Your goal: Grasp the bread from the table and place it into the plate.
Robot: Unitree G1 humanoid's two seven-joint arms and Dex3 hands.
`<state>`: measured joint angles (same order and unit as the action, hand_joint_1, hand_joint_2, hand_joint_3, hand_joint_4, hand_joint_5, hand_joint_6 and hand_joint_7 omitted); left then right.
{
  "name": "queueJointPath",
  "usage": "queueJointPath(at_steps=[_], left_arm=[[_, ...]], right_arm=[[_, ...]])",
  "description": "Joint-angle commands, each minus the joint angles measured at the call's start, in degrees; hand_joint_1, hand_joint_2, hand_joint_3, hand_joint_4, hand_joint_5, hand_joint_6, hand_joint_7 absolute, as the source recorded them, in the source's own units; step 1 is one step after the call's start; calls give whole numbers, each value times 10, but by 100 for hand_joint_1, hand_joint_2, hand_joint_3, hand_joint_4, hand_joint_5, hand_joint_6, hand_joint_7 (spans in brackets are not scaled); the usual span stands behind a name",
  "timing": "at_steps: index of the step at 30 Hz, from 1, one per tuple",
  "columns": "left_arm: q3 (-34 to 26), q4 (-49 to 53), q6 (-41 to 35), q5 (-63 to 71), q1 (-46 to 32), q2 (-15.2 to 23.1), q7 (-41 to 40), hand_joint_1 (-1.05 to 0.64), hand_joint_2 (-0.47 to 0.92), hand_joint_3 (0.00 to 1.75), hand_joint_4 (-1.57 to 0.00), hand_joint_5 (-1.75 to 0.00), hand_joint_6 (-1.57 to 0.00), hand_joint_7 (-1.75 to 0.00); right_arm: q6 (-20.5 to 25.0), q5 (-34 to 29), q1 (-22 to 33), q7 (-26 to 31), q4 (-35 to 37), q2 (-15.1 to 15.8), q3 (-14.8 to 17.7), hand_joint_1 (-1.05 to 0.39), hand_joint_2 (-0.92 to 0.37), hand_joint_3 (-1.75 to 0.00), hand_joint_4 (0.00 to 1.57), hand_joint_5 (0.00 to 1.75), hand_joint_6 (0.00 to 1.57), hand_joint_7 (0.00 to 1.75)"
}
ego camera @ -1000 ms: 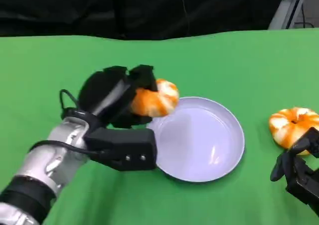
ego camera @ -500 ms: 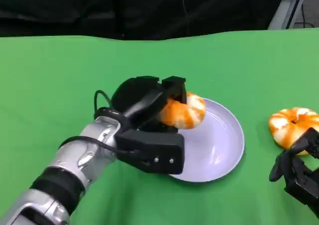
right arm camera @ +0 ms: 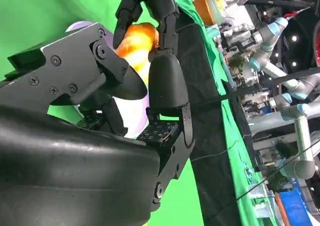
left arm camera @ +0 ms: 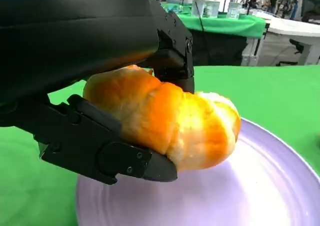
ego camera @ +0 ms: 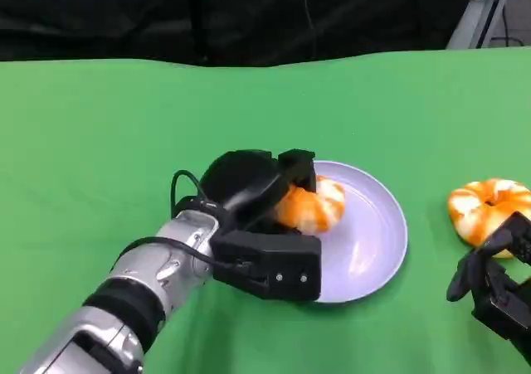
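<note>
My left hand (ego camera: 253,193) grips an orange-and-white bread roll (ego camera: 313,207) and holds it over the left half of the lavender plate (ego camera: 375,240). In the left wrist view the roll (left arm camera: 165,117) sits between black fingers (left arm camera: 107,153), just above the plate's surface (left arm camera: 260,196); whether it touches the plate I cannot tell. My right hand (ego camera: 495,285) rests low at the right, holding nothing.
A second orange-and-white roll (ego camera: 489,209) lies on the green tablecloth (ego camera: 124,133) right of the plate, just beyond my right hand. A black backdrop runs along the far table edge, with a metal stand (ego camera: 485,5) at the far right.
My left hand has carried the roll rightward from the plate's left rim to over the plate and lowered it. The right hand and the second roll have stayed put.
</note>
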<state>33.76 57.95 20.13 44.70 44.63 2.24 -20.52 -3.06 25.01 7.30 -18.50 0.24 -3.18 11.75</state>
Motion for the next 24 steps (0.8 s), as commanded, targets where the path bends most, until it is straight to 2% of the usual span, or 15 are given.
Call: queueJointPath(at_steps=[1, 2, 3, 4, 6, 7, 10, 12, 17, 24], left_arm=[[6, 20, 14, 2, 16, 2, -16, -25, 92, 14, -70, -96, -99, -29], [7, 22, 16, 1, 17, 2, -14, -27, 92, 16, -74, -77, -101, -18], [10, 22, 16, 3, 18, 4, -7, -28, 92, 17, -76, -67, -103, -12], [13, 22, 17, 4, 19, 6, 2, -45, 92, 22, -63, -35, -85, -5], [15, 21, 19, 1, 19, 9, 24, -62, 92, 30, -49, -11, -67, -1], [16, 19, 19, -1, 18, 10, 34, -75, 92, 36, -34, -4, -55, 0], [23, 14, 15, 5, 14, 13, 46, -91, 92, 50, -9, 0, -35, 0], [26, 11, 12, 5, 12, 13, 50, -95, 92, 54, -3, 0, -30, 0], [32, 5, 1, 6, 11, 15, 66, -104, 92, 63, 0, 0, -16, 0], [23, -9, 7, -9, 2, 21, 85, -105, 92, 69, 0, 0, -13, 0]], right_arm=[[-4, 6, -1, 1, -3, 2, 2, -8, -60, -112, 80, 175, 70, 158], [-4, 6, -2, 1, -2, 2, 2, -8, -60, -112, 80, 175, 70, 158], [-2, 5, -2, 4, -3, 2, 2, -8, -60, -112, 80, 175, 70, 158], [-1, 4, -2, 6, -3, 2, 2, -9, -59, -112, 80, 175, 71, 157], [-4, 2, -2, 5, -3, 2, 1, -9, -58, -112, 80, 175, 71, 155], [-6, 3, -2, 2, -1, 3, 1, -9, -59, -112, 80, 175, 71, 154], [-3, 5, -1, 3, -3, 3, 1, -9, -58, -111, 80, 175, 72, 153], [-2, 5, 0, 4, -4, 4, 1, -9, -58, -111, 80, 175, 73, 153], [-5, 6, 1, -3, -2, 6, 1, -9, -60, -111, 80, 175, 73, 152], [-8, 5, 1, -6, 0, 5, 2, -10, -60, -110, 80, 175, 72, 152]])
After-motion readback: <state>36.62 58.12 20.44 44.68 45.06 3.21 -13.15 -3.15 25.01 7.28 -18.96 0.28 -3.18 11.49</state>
